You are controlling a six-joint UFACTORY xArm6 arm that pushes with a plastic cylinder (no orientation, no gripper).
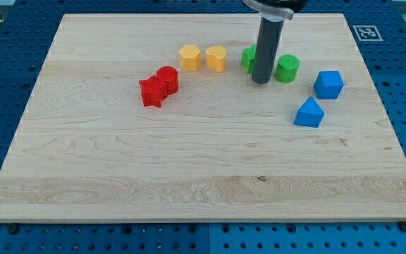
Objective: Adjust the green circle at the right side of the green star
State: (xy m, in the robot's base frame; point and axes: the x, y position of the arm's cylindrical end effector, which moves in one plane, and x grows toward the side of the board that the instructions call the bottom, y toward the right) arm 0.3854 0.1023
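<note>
- Your dark rod ends at my tip (pixel 261 81), a bare end with nothing to grip with, set on the wooden table top (pixel 189 176) near its top edge, in the gap between both green blocks.
- The green plastic circle (pixel 287 68) sits just right of the rod; the green star (pixel 249 58) is half hidden behind it on the left.
- The circle already lies on the star's right, so you likely need only a small nudge.
- Mind the blue cube (pixel 328 85) and blue wedge-shaped block (pixel 309 113) near the right edge.
</note>
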